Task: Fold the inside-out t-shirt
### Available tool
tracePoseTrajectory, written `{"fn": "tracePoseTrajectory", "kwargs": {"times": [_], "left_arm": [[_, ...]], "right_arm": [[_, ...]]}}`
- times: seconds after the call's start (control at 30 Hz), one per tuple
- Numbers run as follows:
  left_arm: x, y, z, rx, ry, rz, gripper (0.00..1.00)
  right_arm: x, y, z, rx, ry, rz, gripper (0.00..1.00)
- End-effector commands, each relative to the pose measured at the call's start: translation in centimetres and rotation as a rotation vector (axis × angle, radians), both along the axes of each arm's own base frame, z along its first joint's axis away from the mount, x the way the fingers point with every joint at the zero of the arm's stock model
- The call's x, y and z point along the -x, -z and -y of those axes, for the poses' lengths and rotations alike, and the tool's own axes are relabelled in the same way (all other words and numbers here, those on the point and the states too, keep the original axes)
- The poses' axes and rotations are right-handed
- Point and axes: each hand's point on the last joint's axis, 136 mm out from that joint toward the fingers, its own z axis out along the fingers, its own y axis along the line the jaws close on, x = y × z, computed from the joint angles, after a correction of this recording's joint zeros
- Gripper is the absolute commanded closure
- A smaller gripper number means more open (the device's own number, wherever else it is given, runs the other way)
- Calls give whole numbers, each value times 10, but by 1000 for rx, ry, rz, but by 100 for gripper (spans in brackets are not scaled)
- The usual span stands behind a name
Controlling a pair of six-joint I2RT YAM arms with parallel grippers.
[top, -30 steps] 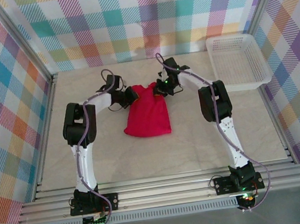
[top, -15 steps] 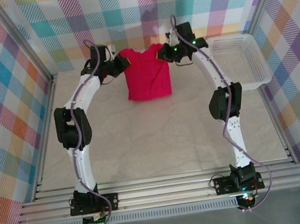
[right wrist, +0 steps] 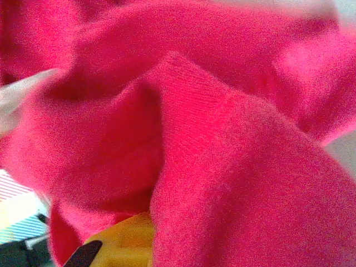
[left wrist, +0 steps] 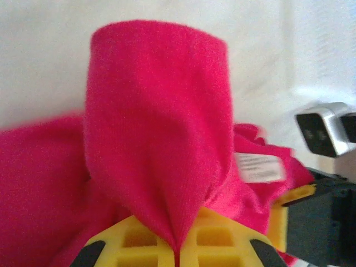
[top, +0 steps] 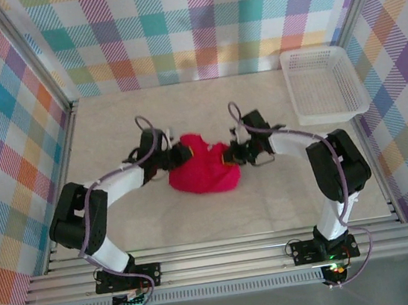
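Red t-shirt point(top: 202, 169) in a rumpled heap around the middle of the desk point(top: 271, 204), between the two arms. Pinched at its far-left edge by the left gripper point(top: 182, 154), clamped tight on a peak of cloth standing up from between the yellow pads point(left wrist: 114, 238) in the left wrist view. Pinched at its far-right edge by the right gripper point(top: 228, 154), likewise closed on a thick fold of red fabric, with a yellow pad point(right wrist: 125, 245) just peeking out beneath. Held at two points either side of the collar, probably the shoulders, most likely for lifting, spreading and laying the cloth flat before any fold. White neck tag point(left wrist: 258, 167) exposed just right of the left gripper's pinch, a sign of the inside facing out. Both grippers low and close together, hence the slack body bunched toward the near side rather than lying spread. No clean fold visible yet, so judged early in the task. White basket point(top: 323, 84) at the far right, well apart and uninvolved. Possible risk ahead: a small pinch of cloth slipping out under a sharp pull.
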Motion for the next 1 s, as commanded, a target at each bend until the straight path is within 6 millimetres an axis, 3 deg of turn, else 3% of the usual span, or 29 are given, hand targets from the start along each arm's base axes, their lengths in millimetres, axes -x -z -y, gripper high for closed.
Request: {"fn": "tracePoseTrajectory", "kwargs": {"times": [0.0, 0.13, 0.27, 0.4, 0.53, 0.77, 0.87, 0.97], "left_arm": [[-1, -26, -5, 36, -64, 107, 100], [18, -31, -16, -28, -76, 126, 100], [11, -41, -26, -104, -106, 148, 100], [-5, -60, -21, -119, -100, 181, 100], [-52, -102, -20, -152, -105, 255, 100], [-172, -182, -20, -106, -114, 392, 100], [-206, -208, -21, -75, -108, 451, 100], [-210, -205, -14, -49, -80, 486, 100]], "right_arm": [[-11, -47, -7, -97, 43, 176, 100], [-5, -58, -1, -88, 55, 200, 100], [-15, -62, -5, -79, 53, 200, 100], [-35, -87, -8, -63, 61, 270, 100], [-82, -135, -13, -35, 43, 383, 99], [-202, -208, -10, -41, 101, 552, 99], [-235, -222, -14, -58, 104, 592, 98], [-238, -215, -27, -96, 64, 571, 99]]}}
